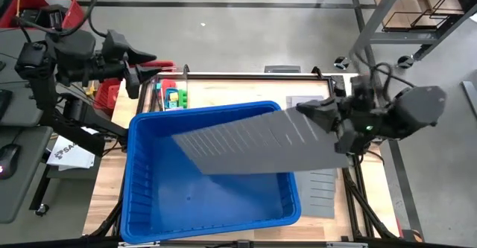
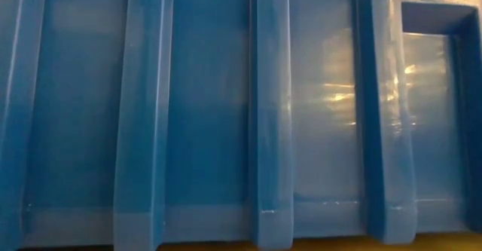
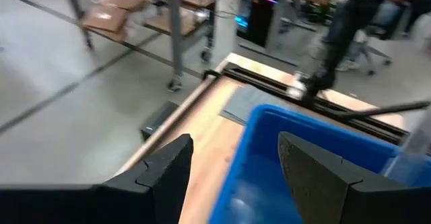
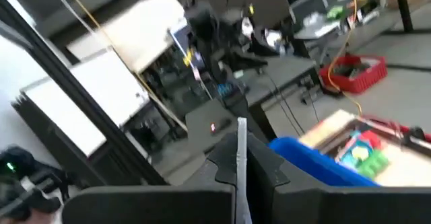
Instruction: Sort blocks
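Presently: right claw (image 1: 322, 114), pinched shut on one end of a grey divider panel (image 1: 253, 142), carried broad face up over the blue bin (image 1: 141, 203), seemingly to slot it in as a partition for sorting; panel's long axis runs across the bin from right claw toward the left side, slightly tilted. Left claw (image 1: 153, 65), spread and empty, poised above the bin's far left corner, near the blocks (image 1: 174, 97), likely waiting. Blocks: small cluster, green, yellow, teal, on the desk (image 1: 112, 181) just beyond the bin's far rim; individual orientation too small to tell
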You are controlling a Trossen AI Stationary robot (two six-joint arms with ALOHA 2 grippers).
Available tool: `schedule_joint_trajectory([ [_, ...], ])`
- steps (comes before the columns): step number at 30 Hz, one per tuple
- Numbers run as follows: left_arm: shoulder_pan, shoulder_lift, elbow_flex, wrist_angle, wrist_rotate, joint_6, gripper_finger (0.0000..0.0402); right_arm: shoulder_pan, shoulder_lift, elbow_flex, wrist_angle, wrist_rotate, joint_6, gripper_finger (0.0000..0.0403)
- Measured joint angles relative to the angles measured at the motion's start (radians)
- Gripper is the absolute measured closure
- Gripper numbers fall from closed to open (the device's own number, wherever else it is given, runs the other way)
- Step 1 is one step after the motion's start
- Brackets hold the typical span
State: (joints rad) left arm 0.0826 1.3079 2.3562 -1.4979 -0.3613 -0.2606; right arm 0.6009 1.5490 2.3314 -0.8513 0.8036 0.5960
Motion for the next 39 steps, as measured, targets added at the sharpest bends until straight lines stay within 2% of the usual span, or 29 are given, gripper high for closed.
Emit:
schedule_joint_trajectory([
  [6,-0.004,0.026,0.0,-0.001,0.165,0.0,0.0183,-0.072,0.046,0.0,-0.177,-0.119,0.138,0.0403],
  [12,-0.042,0.055,0.0,-0.022,0.281,-0.011,0.0183,-0.148,0.105,0.0,-0.208,-0.268,0.127,0.0403],
  [16,-0.082,0.073,-0.018,-0.07,0.3,-0.071,0.0183,-0.18,0.124,-0.001,-0.244,-0.336,0.122,0.0403],
  [20,-0.148,0.065,-0.128,-0.07,0.315,-0.097,0.0183,-0.189,0.115,-0.001,-0.263,-0.349,0.119,0.0403],
  [31,-0.309,0.048,-0.643,-0.03,0.326,-0.133,0.0183,-0.189,0.092,-0.001,-0.268,-0.338,0.118,0.0403],
  [39,-0.409,-0.019,-0.992,0.351,0.32,-0.239,0.0183,-0.189,0.09,-0.001,-0.267,-0.344,0.11,0.0403],
])
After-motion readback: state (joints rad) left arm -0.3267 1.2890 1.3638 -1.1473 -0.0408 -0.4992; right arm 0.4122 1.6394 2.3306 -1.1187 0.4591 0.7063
